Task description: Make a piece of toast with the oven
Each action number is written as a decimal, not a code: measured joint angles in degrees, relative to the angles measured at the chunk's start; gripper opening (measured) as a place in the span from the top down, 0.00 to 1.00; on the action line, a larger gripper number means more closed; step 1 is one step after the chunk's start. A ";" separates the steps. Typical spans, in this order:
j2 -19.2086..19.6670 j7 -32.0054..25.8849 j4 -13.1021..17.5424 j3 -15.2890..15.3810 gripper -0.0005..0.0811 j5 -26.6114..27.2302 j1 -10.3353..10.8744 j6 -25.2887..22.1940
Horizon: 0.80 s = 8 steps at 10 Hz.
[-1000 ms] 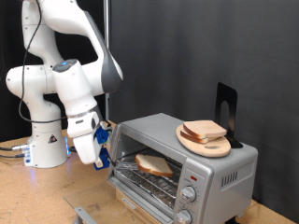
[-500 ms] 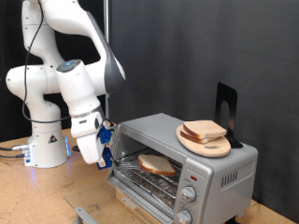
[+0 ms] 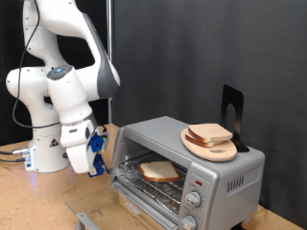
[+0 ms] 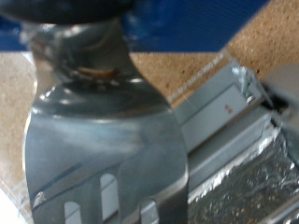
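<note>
The piece of toast [image 3: 158,172] lies flat on the wire rack inside the oven [image 3: 216,172], whose glass door hangs open. My gripper [image 3: 96,158] hovers low, just off the oven's open front towards the exterior view's left. In the wrist view the gripper [image 4: 89,42] is half open, holding the handle of a slotted metal spatula [image 4: 103,159]. The spatula's blade points at the oven's door edge and its foil-lined tray [image 4: 238,182]. The toast does not show in the wrist view.
A round wooden board [image 3: 211,146] with other bread slices [image 3: 209,133] sits on top of the oven, in front of a black stand [image 3: 232,107]. The robot base [image 3: 48,149] stands at the exterior view's left on the wooden table [image 3: 38,201].
The arm has pulled back from the oven opening, moving left and down in the exterior view. The toast stays on the rack.
</note>
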 joint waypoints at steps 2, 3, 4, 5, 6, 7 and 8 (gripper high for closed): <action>-0.67 -2.12 -0.17 -1.73 0.52 0.21 -0.74 -1.61; -1.25 -2.73 -0.15 -2.91 0.52 0.63 -1.08 -2.79; -2.13 -2.86 -0.14 -3.76 0.52 0.97 -1.28 -4.27; -1.97 -2.85 -0.14 -3.62 0.52 0.73 -1.27 -4.10; -1.98 -4.58 -0.12 -3.80 0.52 2.50 -1.20 -3.82; -2.59 -7.52 0.09 -4.95 0.52 4.85 -1.23 -4.72; -4.02 -10.39 0.43 -6.89 0.52 6.85 -1.34 -6.75</action>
